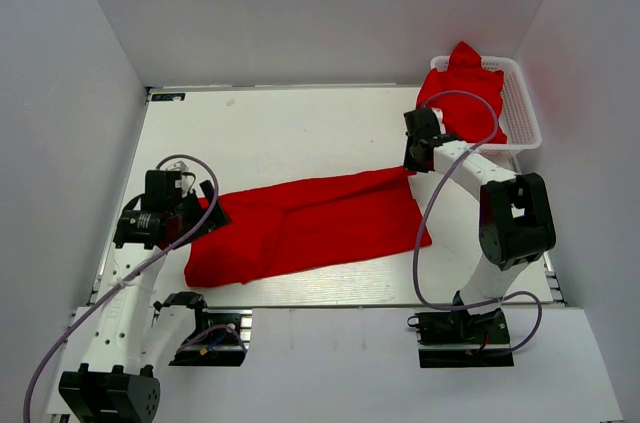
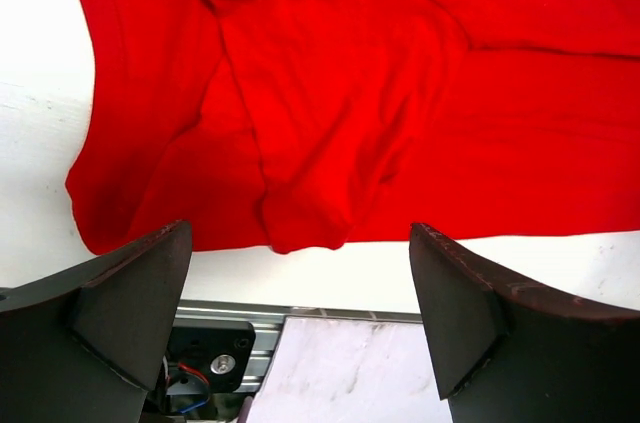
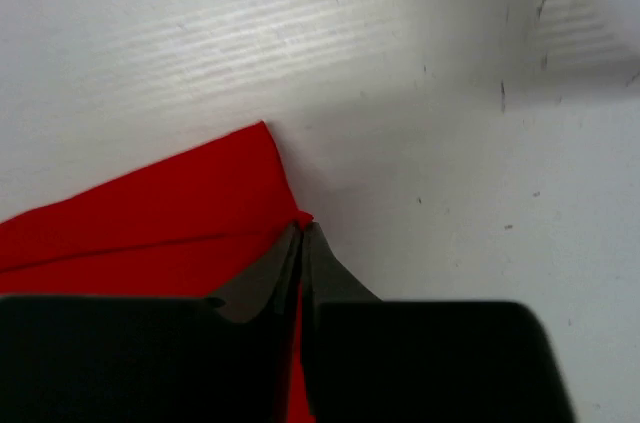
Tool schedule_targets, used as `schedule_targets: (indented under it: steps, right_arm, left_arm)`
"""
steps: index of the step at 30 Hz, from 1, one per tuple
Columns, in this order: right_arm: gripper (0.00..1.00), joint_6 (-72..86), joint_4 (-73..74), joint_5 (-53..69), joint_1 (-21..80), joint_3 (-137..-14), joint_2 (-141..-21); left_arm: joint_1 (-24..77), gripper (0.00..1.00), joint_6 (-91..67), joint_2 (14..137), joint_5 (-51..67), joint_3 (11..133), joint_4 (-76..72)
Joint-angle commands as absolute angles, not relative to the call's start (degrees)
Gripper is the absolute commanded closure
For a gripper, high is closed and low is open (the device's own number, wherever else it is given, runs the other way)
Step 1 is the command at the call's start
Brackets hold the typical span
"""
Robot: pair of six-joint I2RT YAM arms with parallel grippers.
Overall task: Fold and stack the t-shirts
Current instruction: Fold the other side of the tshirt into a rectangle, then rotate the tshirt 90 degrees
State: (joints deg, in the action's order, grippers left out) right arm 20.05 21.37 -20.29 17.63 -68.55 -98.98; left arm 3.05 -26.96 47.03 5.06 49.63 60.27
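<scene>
1. My left gripper point(image 2: 300, 231), fingers spread, hovers over the plain bright red fabric t-shirt point(image 1: 310, 223) at its end farthest from the white plastic lattice basket point(image 1: 530, 118).
2. Its long axis points toward that basket.
3. My right gripper point(image 3: 302, 235) pinches the basket-side corner.

Light is bright, even and diffuse from above: the white table point(image 1: 300, 133) nearly washes out and shadows are faint — soft grey under the arms point(image 1: 510, 218). In the left wrist view the shirt point(image 2: 350, 93) is sharp, its saturated red flattening the folds, while the near fingers point(image 2: 120, 313) are dark and blurred. The right wrist view is soft throughout — a pale smear at top right.
</scene>
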Motion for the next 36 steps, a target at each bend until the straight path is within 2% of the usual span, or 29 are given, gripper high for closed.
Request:
schedule_targets:
  steps: [1, 2, 3, 5, 6, 8, 14, 18, 24, 32, 36]
  right_arm:
    - [0.92, 23.9, 24.0, -23.2, 17.1, -66.1, -96.9]
    - [0.83, 24.3, 24.2, -24.5, 17.1, -65.4, -96.8]
    - [0.68, 25.2, 24.6, -25.3, 17.1, -65.1, -96.2]
    - [0.48, 25.7, 25.9, -26.6, 17.0, -64.7, -95.2]
    - [0.23, 25.8, 26.3, -26.3, 17.0, -64.9, -94.9]
    - [0.11, 25.9, 27.0, -26.2, 17.1, -66.4, -94.0]
    - [0.1, 21.9, 23.9, -19.8, 17.5, -67.2, -91.8]
    - [0.1, 19.2, 18.6, -5.2, 17.5, -66.1, -92.5]
    - [0.1, 18.4, 13.9, 7.6, 17.7, -67.1, -98.1]
    - [0.1, 22.0, 15.1, 4.6, 17.0, -66.0, -103.9]
    - [0.1, 23.3, 14.9, 0.3, 15.7, -67.0, -107.3]
  left_arm:
    - [2.6, 0.0, -25.5, 48.1, 4.4, 52.5, 59.0]
    - [2.6, 0.0, -25.5, 48.1, 4.4, 52.5, 59.0]
    - [2.6, 0.0, -25.5, 48.6, 4.4, 52.5, 58.4]
    - [2.6, 0.0, -26.0, 49.3, 4.4, 52.5, 57.6]
    - [2.6, 0.0, -26.0, 49.3, 4.4, 52.5, 57.0]
    - [2.6, 0.0, -26.0, 50.6, 3.9, 52.5, 56.3]
    - [2.6, 0.0, -26.6, 57.7, 6.9, 50.1, 48.3]
    - [3.2, 0.0, -26.6, 65.7, 10.1, 47.3, 39.7]
    - [3.2, 0.0, -28.8, 73.5, 12.0, 45.7, 26.5]
    - [2.3, 0.0, -30.0, 86.0, 13.7, 45.7, 21.5]
    - [2.3, 0.0, -30.5, 92.9, 9.3, 47.7, 25.5]
